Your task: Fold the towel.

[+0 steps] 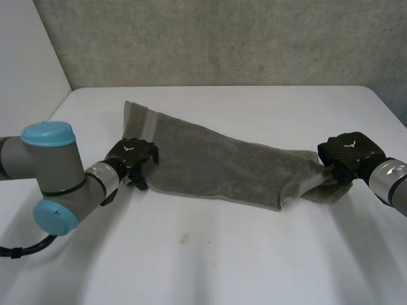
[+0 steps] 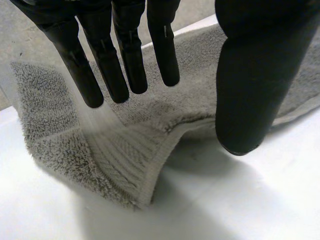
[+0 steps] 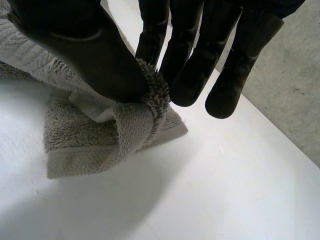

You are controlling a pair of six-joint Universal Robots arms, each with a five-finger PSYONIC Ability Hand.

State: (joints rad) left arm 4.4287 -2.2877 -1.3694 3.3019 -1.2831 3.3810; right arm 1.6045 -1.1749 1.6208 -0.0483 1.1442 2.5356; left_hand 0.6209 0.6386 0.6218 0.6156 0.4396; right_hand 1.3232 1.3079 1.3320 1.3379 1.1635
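A grey towel (image 1: pixel 216 159) lies slantwise across the white table, from the far left towards the near right. My left hand (image 1: pixel 130 152) is at the towel's near-left corner. In the left wrist view its fingers (image 2: pixel 125 60) reach straight over the towel (image 2: pixel 55 110), and the thumb (image 2: pixel 250 80) stands apart beside a raised, curled edge. Nothing is pinched there. My right hand (image 1: pixel 346 152) is at the towel's bunched right end. In the right wrist view the thumb (image 3: pixel 85 45) and fingers pinch a fold of the towel (image 3: pixel 85 140), holding it a little off the table.
The table (image 1: pixel 222 254) has bare room in front of the towel and behind it. A grey wall (image 1: pixel 222 38) runs along the table's far edge. The table's right edge lies close behind my right hand.
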